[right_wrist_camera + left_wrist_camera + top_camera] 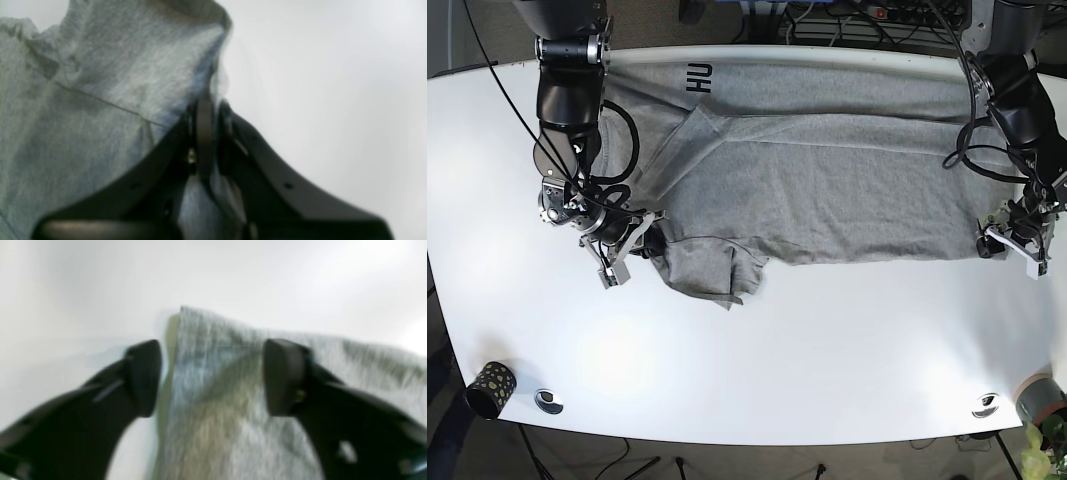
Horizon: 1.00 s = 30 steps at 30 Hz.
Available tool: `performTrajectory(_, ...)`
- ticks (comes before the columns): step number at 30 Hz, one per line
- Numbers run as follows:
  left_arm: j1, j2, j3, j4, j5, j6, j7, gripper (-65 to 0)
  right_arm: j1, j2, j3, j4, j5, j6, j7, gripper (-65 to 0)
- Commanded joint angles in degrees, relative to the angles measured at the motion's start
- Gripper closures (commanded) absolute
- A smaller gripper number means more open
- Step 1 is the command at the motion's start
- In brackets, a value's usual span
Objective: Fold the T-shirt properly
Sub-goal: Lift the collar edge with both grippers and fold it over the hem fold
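Observation:
A grey T-shirt (827, 190) with black "HU" lettering lies spread across the white table (827, 340), partly folded, with a rumpled flap at its lower left. My right gripper (632, 245), on the left of the base view, is shut on a fold of the shirt's fabric (83, 100); in the right wrist view the gripper (208, 110) has cloth pinched between its jaws. My left gripper (1005, 243) is at the shirt's right corner. In the left wrist view the gripper (211, 373) is open, its fingers straddling the shirt's edge (217, 413).
A patterned black cup (489, 385) stands at the table's front left corner. A grey pot with a plant (1039, 400) is at the front right. Two round grommets (549, 400) (985, 404) sit near the front edge. Cables hang behind the table.

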Motion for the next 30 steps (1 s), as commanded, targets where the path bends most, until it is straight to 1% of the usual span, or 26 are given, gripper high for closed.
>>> performTrajectory(1, -1.8, -0.7, 0.1, -1.5, -0.5, -0.5, -1.0, -33.3, 0.9, 0.7, 0.2, 0.8, -0.3, 0.38, -0.7, -0.5)
performTrajectory(3, -1.9, -0.7, 0.1, -2.8, -0.4, -0.5, -1.9, -29.2, 0.9, 0.7, 0.2, 0.8, -0.3, 0.38, -0.7, -0.5)
performTrajectory(6, -1.9, -0.7, 0.1, -3.3, -0.4, -0.5, -2.5, -17.2, 1.0, 0.7, 0.2, 0.8, -0.3, 0.38, -0.7, -0.5)
performTrajectory(9, -1.9, -0.7, 0.1, -3.2, -0.4, -0.5, -2.5, -1.3, 1.0, 0.7, 0.1, 2.3, -0.6, 0.38, -0.7, -0.3)
performTrajectory(10, -1.8, -0.7, 0.1, -3.2, -0.4, -0.5, -2.6, 0.0, 0.9, 0.7, 0.1, 3.0, -0.7, 0.38, -0.7, -0.3)
performTrajectory(15, -1.7, -0.6, -0.3, -2.2, -0.9, -0.6, -2.6, 0.0, 0.7, 0.6, 0.0, 6.6, -0.7, 0.29, -0.9, -0.3)
performTrajectory(17, -1.4, -0.5, -0.4, 0.7, -1.0, -0.9, -2.4, 0.0, 0.7, 0.6, 0.0, 8.1, -0.7, 0.29, -0.9, -0.3)
performTrajectory(19, -1.1, -0.3, -0.5, 5.1, -1.0, -2.8, -2.0, 0.0, 0.7, 0.8, 0.0, 9.4, -0.7, 0.20, -0.9, -0.3)
performTrajectory(22, 0.8, 0.0, -0.5, 10.8, -1.0, -4.8, 1.3, 0.0, 0.7, 1.1, 0.0, 11.2, -0.7, 0.20, -0.9, -0.3)
performTrajectory(23, 0.9, 0.8, -0.5, 12.4, -1.0, -5.3, 2.5, 0.0, 0.7, 1.3, 0.0, 12.1, -0.7, 0.20, -0.9, -0.3)
performTrajectory(24, 1.0, 1.5, -0.5, 14.5, -1.0, -5.5, 3.7, 0.0, 0.6, 2.0, 0.0, 13.2, -0.7, 0.20, -0.9, -0.3)
performTrajectory(26, 1.4, 2.3, -0.6, 17.5, -1.0, -6.2, 4.9, 0.0, 0.3, 2.5, 0.0, 14.8, -0.7, 0.20, -1.4, -0.3)
performTrajectory(30, 4.8, 2.6, -0.6, 24.6, -1.0, -7.0, 7.7, 0.0, -0.7, 3.2, 0.3, 19.6, -0.5, 0.38, -6.7, -0.3)
